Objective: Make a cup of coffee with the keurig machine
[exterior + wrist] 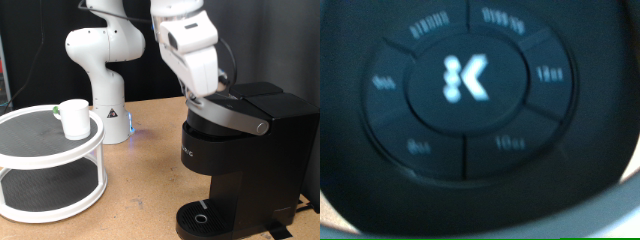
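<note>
Exterior view: boxy black keurig machine (240,150)

- The top of the keurig (235,140) is closed off from above by the tool (200,100), pressed close over its button panel (470,85).
- Open bench (150,175) is left between the keurig and the rack (50,170).
- The rack's top tier is partly taken by the cup (73,117).

claw (205,97) fingertips hidden, button panel (470,88) labels blurred
</note>
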Tool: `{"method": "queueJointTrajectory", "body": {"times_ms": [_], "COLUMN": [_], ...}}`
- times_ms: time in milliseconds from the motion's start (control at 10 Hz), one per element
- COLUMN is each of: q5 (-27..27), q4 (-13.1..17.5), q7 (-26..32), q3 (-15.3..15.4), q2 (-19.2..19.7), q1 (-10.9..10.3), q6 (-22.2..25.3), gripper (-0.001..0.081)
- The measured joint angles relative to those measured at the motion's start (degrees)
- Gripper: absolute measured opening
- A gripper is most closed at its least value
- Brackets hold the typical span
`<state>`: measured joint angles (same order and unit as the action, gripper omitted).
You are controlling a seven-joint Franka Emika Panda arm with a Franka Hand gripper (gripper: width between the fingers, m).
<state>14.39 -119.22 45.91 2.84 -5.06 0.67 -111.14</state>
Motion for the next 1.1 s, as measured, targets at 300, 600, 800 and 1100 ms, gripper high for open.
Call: {"method": "queueJointTrajectory", "body": {"times_ms": [300, 600, 800, 1100], "q5": [-0.6, -0.7, -1.1, -1.1], "q4": [-1.4, -2.4, -2.5, -2.5], "q7": [0.3, 0.9, 0.9, 0.9], "q3": [-0.2, -0.2, -0.2, -0.2], "q2": [2.2, 4.0, 4.7, 4.7], "q1": [0.6, 0.7, 0.8, 0.8], "q6": [-2.9, -5.0, -6.2, -6.3], "gripper": [0.0002, 0.0002, 0.0002, 0.0002]}}
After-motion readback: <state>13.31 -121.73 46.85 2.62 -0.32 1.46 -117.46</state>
